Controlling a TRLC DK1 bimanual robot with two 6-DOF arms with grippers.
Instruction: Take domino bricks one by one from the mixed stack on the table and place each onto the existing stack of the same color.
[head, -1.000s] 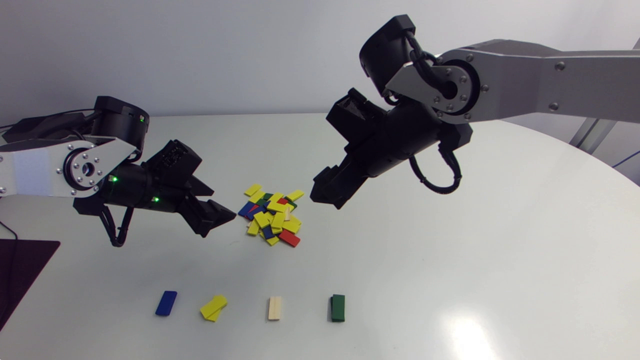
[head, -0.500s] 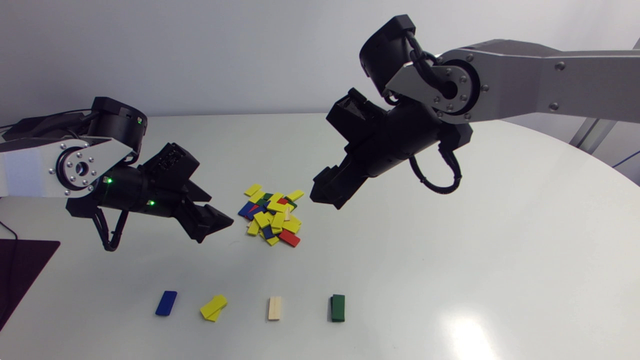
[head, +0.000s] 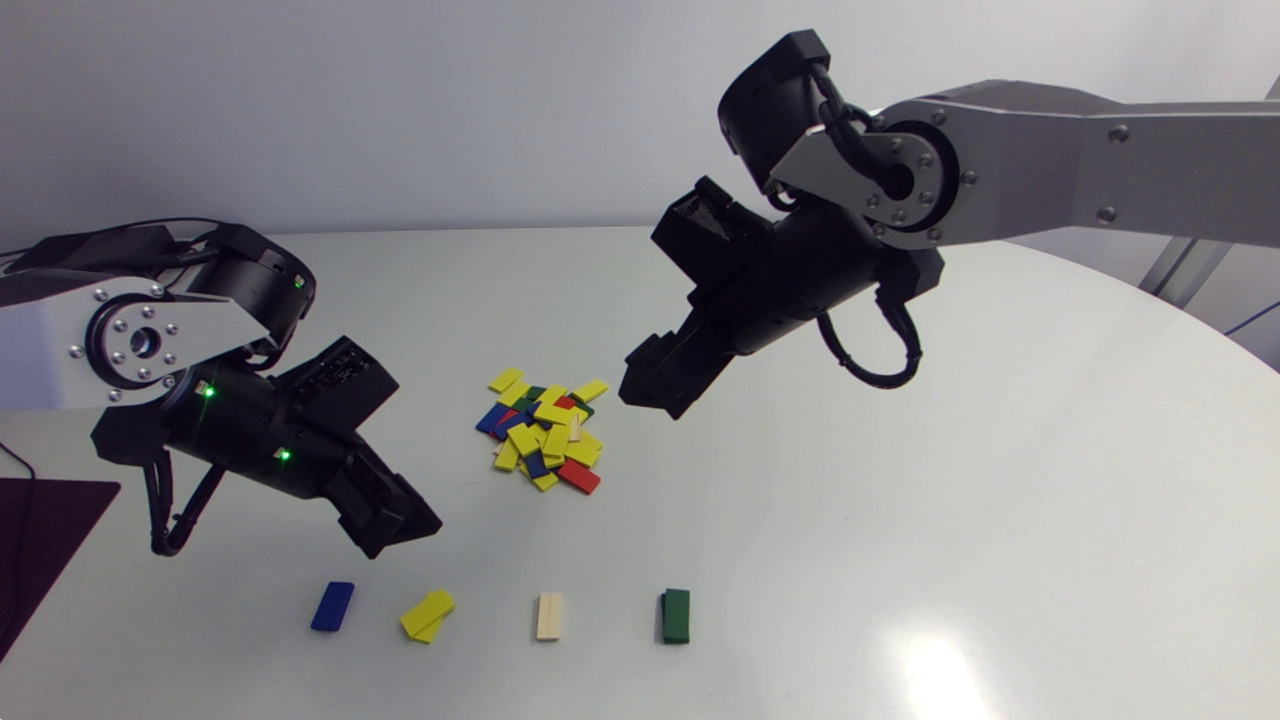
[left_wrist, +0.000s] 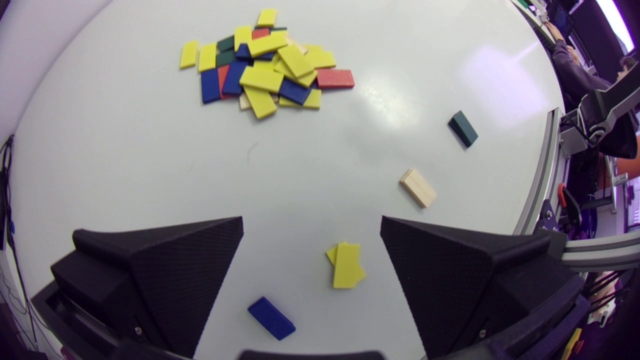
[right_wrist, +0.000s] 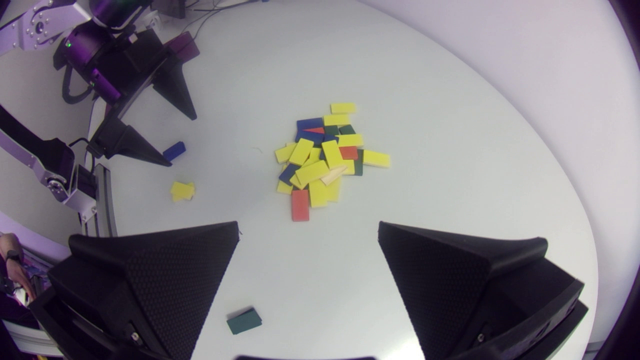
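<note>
Head view: the mixed stack (head: 545, 435) lies mid-way across the table (head: 900, 520). The left gripper (head: 400, 525) hangs over the blue stack (head: 332, 606) and yellow stack (head: 427, 615), and the right gripper (head: 650, 390) is just beside the mixed stack.
Left wrist view: fingers (left_wrist: 190, 270) spread wide, empty — the yellow stack shows between them.
Right wrist view: fingers (right_wrist: 165, 280) apart, holding nothing — the mixed stack lies ahead.

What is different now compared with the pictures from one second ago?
The left gripper swung from beside the mixed pile down toward the blue stack and yellow stack, where it hangs open and empty. The right gripper and all the bricks stayed as they were.
</note>
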